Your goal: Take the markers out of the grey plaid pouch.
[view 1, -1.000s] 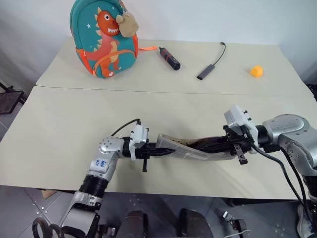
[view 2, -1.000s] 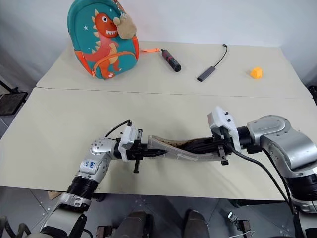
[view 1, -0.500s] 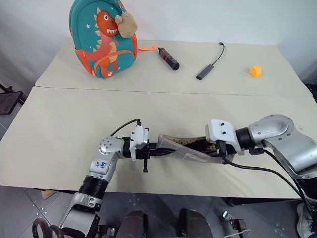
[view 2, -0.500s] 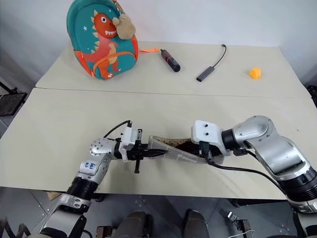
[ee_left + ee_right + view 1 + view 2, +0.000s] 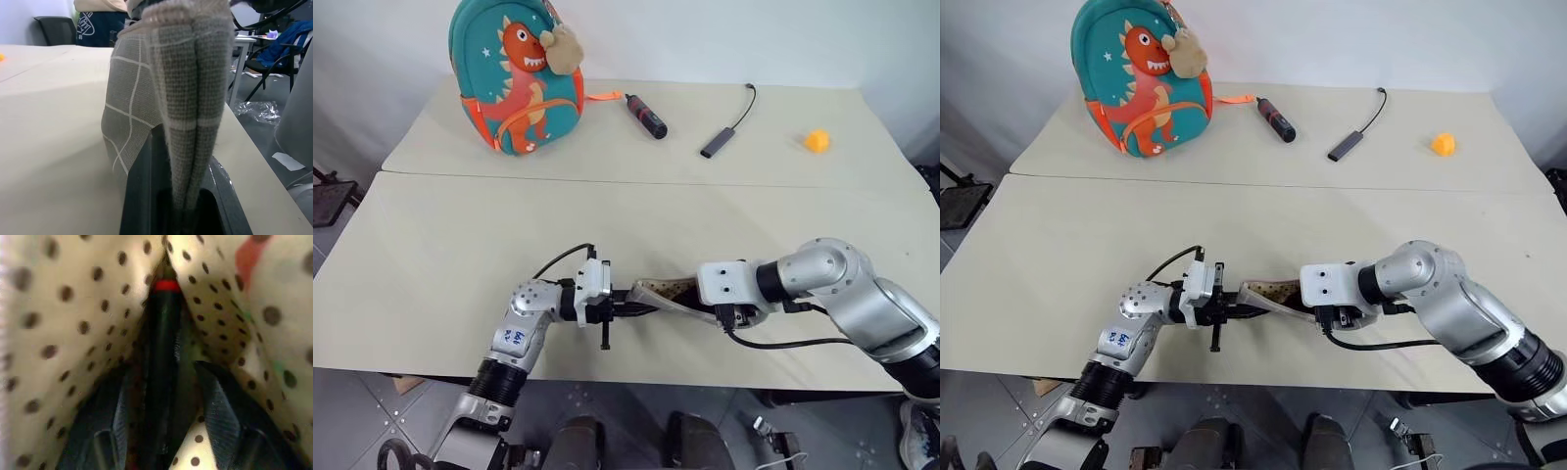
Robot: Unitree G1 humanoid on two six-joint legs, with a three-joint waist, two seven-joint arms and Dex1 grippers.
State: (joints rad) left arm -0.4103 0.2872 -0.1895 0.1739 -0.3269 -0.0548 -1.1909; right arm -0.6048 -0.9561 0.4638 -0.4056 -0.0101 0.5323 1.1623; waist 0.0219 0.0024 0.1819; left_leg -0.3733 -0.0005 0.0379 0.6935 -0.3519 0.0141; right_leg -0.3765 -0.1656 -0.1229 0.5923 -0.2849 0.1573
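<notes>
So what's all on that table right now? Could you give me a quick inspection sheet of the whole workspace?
Surface: two beige tables pushed together.
Job's things: grey plaid pouch held up at the near edge, mouth open, dotted lining showing; a black marker with a red band lies inside.
Clutter: dinosaur backpack, black-and-red tool, dark adapter, small orange object, all at the back.
Grippers: left gripper shut on the pouch's end; right gripper open inside the pouch, fingers either side of the marker.
Cables: adapter's black cord.
Surroundings: chairs beyond the table.
</notes>
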